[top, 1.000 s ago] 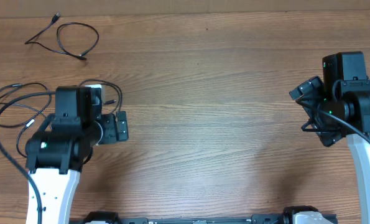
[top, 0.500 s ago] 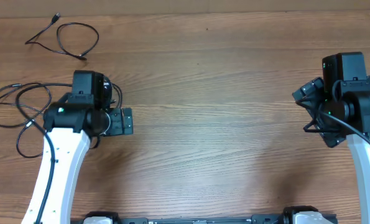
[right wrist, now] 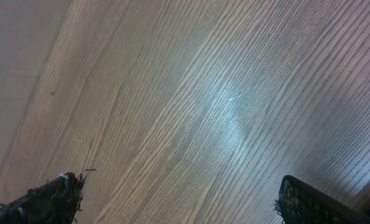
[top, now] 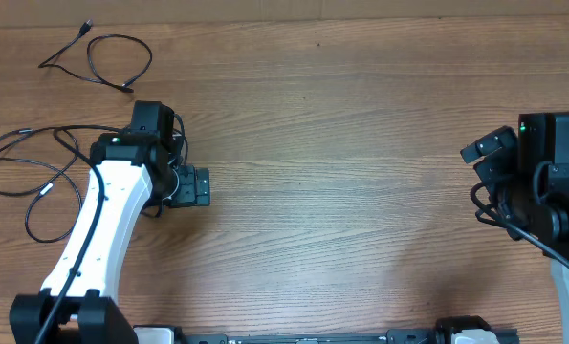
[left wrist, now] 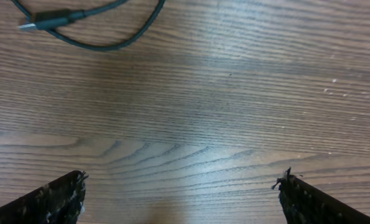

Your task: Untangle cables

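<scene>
Left fingers (left wrist: 51,200) and right fingers (right wrist: 48,198) both gape wide, holding nothing over the streaky woodgrain bench (top: 341,143) — the left arm has stretched farther out. Beside it thin black cables (top: 43,188) sprawl in loose loops; farther back lies one curled cable (top: 150,59).

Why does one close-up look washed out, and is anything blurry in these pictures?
Right wrist view: a pale glare patch bleaches the table and the grain around it looks soft. Left wrist view: a faint pale glare, the grain is crisp, the cable is sharp, and a broad soft shadow band crosses the wood below it. Overhead view: evenly lit and sharp throughout.
</scene>
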